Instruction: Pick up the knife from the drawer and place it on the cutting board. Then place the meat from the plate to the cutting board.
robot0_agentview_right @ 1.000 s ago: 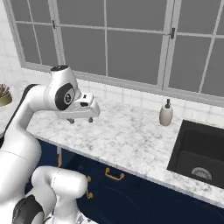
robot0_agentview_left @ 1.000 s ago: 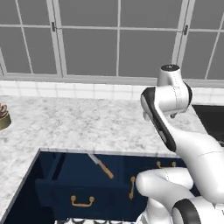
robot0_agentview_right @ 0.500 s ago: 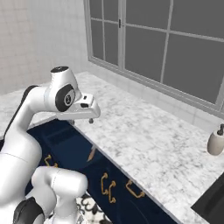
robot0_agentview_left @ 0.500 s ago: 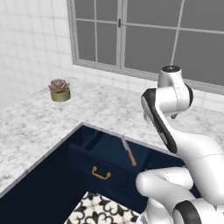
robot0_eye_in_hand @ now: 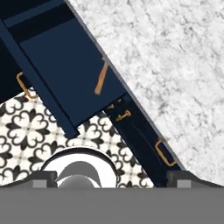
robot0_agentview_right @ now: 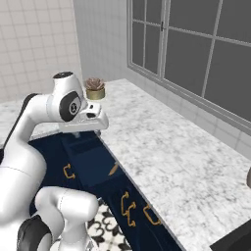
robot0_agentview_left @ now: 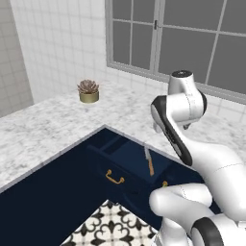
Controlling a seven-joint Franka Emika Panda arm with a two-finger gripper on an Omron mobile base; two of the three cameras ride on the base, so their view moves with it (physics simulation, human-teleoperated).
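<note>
One knife (robot0_agentview_left: 149,162) lies in the open drawer (robot0_agentview_left: 126,157) beside the marble counter (robot0_agentview_left: 43,129); the hand (robot0_eye_in_hand: 112,179) hangs above, fingers apart

knife (robot0_agentview_left: 149,160) in open drawer (robot0_agentview_left: 126,156)

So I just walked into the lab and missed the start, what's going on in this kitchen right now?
A white robot arm is set up beside an open drawer under a marble counter. A knife with a wooden handle lies inside the drawer, untouched. The gripper is open and holds nothing; it looks down on the drawer and the patterned floor from above. A small potted succulent stands on the counter by the tiled wall. Nothing has been picked up yet.
</note>
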